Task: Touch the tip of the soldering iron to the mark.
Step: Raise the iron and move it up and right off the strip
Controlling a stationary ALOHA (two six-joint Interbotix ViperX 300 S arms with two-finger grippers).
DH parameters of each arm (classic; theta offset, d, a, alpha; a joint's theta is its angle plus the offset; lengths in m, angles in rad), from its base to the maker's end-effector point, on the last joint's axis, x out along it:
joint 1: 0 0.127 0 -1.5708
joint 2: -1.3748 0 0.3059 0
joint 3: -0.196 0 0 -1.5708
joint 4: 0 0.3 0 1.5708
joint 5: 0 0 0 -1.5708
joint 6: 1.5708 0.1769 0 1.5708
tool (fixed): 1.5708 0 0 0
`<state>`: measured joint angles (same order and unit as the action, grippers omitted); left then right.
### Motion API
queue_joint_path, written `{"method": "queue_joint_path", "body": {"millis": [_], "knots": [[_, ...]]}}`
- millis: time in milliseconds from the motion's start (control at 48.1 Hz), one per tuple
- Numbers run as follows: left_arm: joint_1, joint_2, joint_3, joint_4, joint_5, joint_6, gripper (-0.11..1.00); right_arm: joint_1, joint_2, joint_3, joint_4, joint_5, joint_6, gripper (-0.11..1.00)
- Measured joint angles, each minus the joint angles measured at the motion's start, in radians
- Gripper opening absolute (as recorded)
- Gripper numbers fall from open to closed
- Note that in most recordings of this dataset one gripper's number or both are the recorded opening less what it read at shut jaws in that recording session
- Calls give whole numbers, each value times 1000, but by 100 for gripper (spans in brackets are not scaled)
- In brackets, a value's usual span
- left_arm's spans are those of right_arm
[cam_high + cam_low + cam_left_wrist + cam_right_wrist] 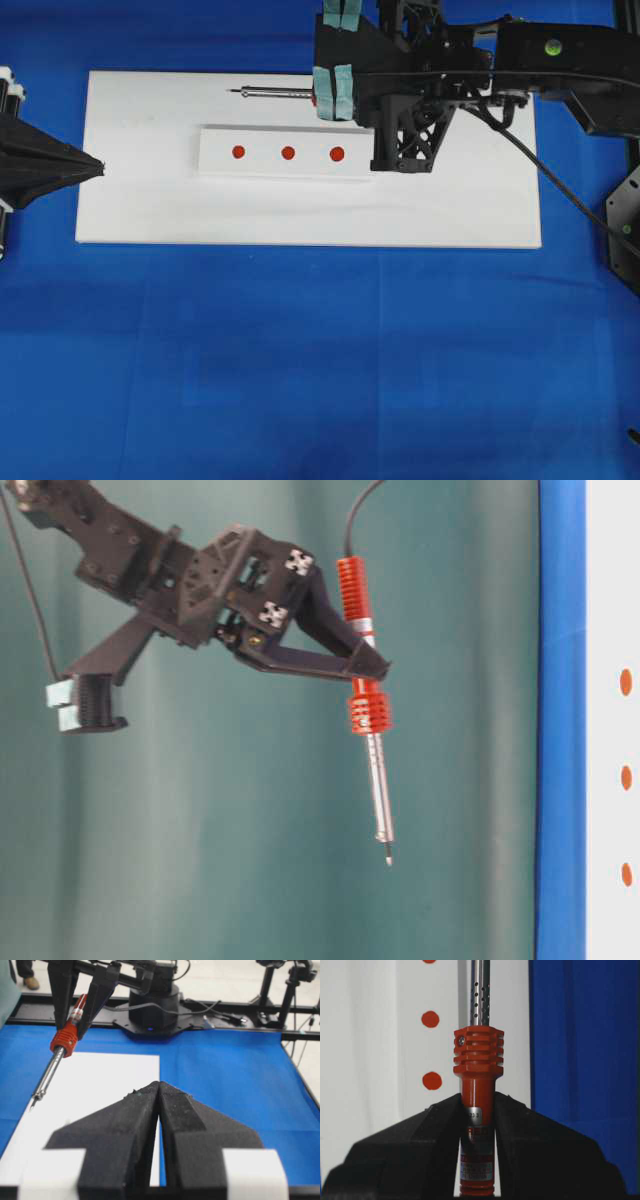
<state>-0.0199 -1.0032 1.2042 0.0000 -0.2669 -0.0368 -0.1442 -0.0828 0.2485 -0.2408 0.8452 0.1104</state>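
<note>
Three red marks (288, 153) line a white strip as the right gripper (477, 1115), jaws clamped on the soldering iron (368, 712), holds it above the board; left gripper (159, 1091) rests closed.

A blue surface (300, 350) carries a large white board (150, 210), and on the board lies a smaller white strip (285, 170) marked with three red dots (288, 153) in a row. The right hand (335, 92) reaches in from the far right, its black fingertips closed on the soldering iron (275, 93), whose metal shaft points left, the tip above the board just beyond the strip's far edge. A black cord (560, 190) trails right. The left hand (95, 167) sits at the board's left edge, fingers together in a point.
</note>
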Motion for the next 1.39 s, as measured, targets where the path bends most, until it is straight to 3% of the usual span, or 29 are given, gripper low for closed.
{"method": "queue_joint_path", "body": {"millis": [333,895,1394], "knots": [[0,-3,0,-2,0,0,0,3,-6,3,0,11,2,6],[2,-8,0,0,0,0,0,9,-184,195,2,20,26,6],[2,-8,0,0,0,0,0,9,-192,201,2,20,26,6]]}}
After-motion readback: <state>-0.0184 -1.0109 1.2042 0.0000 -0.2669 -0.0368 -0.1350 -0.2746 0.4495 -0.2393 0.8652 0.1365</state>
